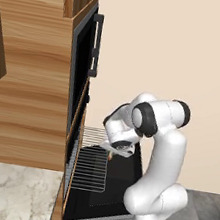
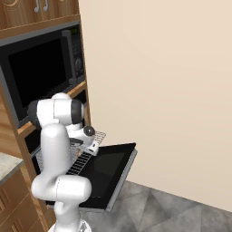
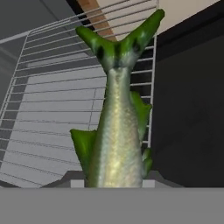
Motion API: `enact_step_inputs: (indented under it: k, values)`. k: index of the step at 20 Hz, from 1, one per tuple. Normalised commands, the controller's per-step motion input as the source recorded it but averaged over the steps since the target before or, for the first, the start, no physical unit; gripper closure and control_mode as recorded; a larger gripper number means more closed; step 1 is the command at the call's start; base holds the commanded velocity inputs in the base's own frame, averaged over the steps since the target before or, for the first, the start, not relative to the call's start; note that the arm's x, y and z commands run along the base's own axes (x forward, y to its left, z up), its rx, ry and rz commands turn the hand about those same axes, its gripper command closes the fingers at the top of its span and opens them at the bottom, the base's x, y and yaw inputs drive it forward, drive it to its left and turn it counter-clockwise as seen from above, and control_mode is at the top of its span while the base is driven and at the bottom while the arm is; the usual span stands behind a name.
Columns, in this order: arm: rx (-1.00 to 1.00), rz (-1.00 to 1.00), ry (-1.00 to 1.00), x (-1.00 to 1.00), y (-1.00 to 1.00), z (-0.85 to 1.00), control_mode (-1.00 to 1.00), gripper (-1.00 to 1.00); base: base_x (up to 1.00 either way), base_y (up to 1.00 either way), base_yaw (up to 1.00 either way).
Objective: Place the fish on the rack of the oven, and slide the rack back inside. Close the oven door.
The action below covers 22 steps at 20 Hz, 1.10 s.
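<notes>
I find the gripper clenched on the fish near its head, tail hanging over the pulled-out rack above the lowered oven door, and judge it light, slick and limp, best held mid-body.

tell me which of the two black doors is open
The lower one, the oven door, folded down flat with the rack pulled out over it. The upper black door with the black handle is shut upright.
</notes>
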Motion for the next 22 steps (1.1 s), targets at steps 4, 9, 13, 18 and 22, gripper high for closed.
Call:
enact_step_inputs:
  k: [4,9,13,18,22]
  values:
    - [0.00,0.00,0.00,0.52,0.00,-0.29,-1.00,1.00,0.00,0.00,0.00]
    - [0.00,0.00,0.00,0.55,0.10,-0.22,-1.00,1.00,0.00,0.00,0.00]
    - [0.00,0.00,0.00,0.58,0.21,-0.18,-1.00,1.00,0.00,0.00,0.00]
    - [0.00,0.00,0.00,0.47,0.16,-0.27,-1.00,1.00,0.00,0.00,0.00]
    - [0.00,0.00,0.00,0.44,0.10,-0.43,-1.00,1.00,0.00,0.00,0.00]
